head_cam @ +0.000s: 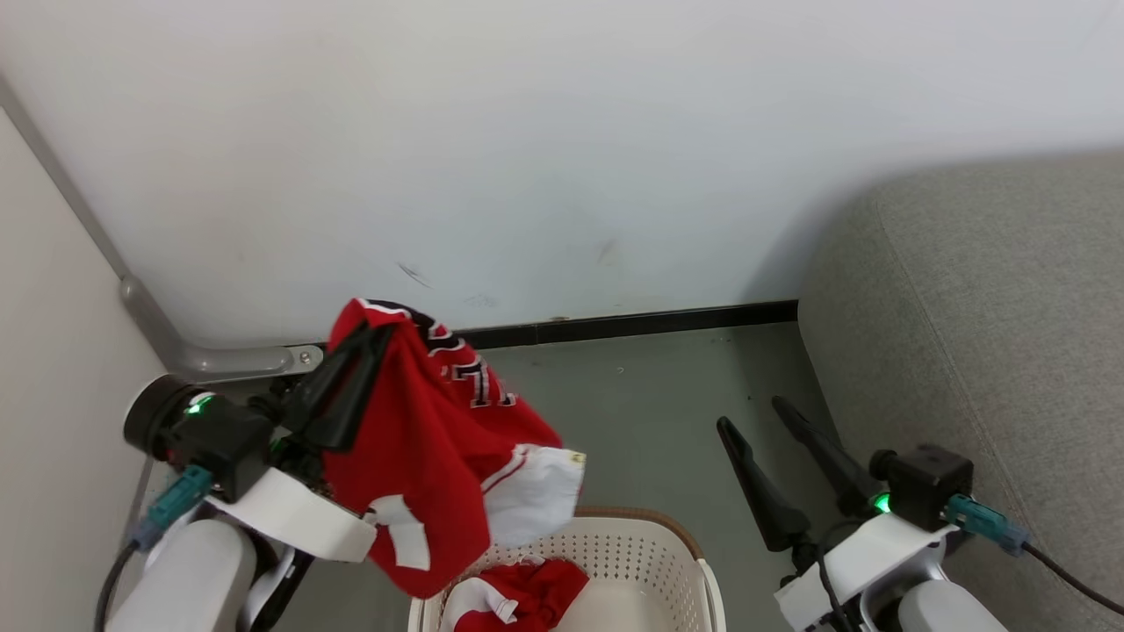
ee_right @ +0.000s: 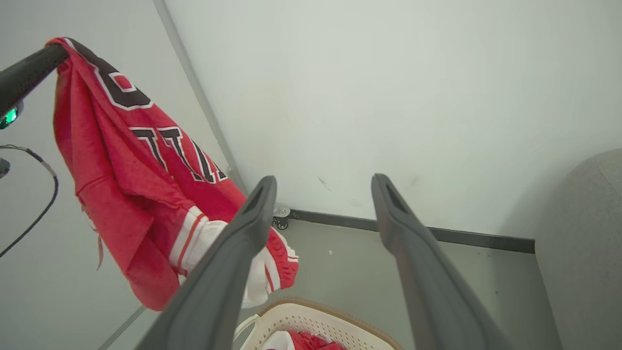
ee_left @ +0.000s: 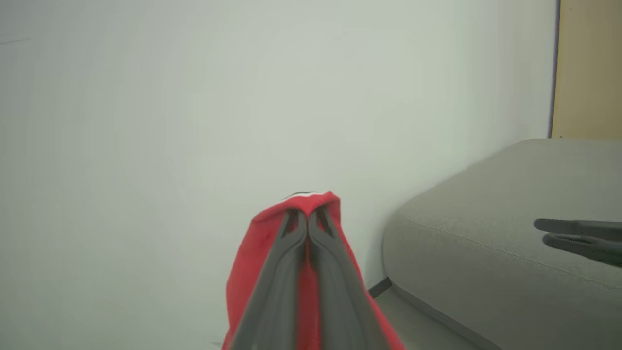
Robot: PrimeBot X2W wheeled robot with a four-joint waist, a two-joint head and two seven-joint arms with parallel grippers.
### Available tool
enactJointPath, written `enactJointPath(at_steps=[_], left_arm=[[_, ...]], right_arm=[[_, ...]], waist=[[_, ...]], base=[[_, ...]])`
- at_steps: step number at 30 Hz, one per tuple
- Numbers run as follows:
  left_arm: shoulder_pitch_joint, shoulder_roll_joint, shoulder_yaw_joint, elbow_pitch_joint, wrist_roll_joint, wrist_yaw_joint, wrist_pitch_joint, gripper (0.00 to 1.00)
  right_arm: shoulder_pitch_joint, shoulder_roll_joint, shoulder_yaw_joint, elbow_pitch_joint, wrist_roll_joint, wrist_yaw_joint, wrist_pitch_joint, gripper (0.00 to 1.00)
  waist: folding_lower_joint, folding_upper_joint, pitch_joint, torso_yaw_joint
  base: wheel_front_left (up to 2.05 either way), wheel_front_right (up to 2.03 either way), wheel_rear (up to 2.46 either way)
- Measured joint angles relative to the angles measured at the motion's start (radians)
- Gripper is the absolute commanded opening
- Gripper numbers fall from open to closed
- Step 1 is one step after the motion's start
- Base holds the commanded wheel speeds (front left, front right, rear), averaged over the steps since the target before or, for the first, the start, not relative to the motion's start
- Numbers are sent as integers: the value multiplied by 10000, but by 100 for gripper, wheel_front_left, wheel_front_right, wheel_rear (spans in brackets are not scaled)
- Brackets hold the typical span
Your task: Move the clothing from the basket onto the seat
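Observation:
My left gripper (head_cam: 379,332) is shut on a red jersey (head_cam: 421,456) with white sleeve panels and black lettering, holding it up above the basket's left side. The wrist view shows the fingers (ee_left: 291,253) pinched together with red jersey cloth (ee_left: 252,262) draped over them. A second red garment (head_cam: 518,597) lies inside the cream perforated basket (head_cam: 650,544) at the bottom centre. My right gripper (head_cam: 755,414) stands open and holds nothing, between the basket and the grey seat (head_cam: 992,333). The hanging jersey (ee_right: 141,175) and the basket rim (ee_right: 311,316) are in the right wrist view.
A white wall (head_cam: 562,132) with a black skirting strip (head_cam: 632,325) stands close behind. A grey pipe (head_cam: 158,333) runs down the left corner. Grey floor (head_cam: 650,412) lies between the basket, the wall and the seat.

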Motion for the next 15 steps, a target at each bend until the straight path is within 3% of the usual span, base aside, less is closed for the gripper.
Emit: enactJointPath(at_steps=[15], left_arm=[[-793,508,-2243,-1860,1133,-94,-15,0]], right_arm=[[-1034,-899,2274,-157,272,0,0,100]], waist=[[0,0,99,52]], base=[[0,0,0]])
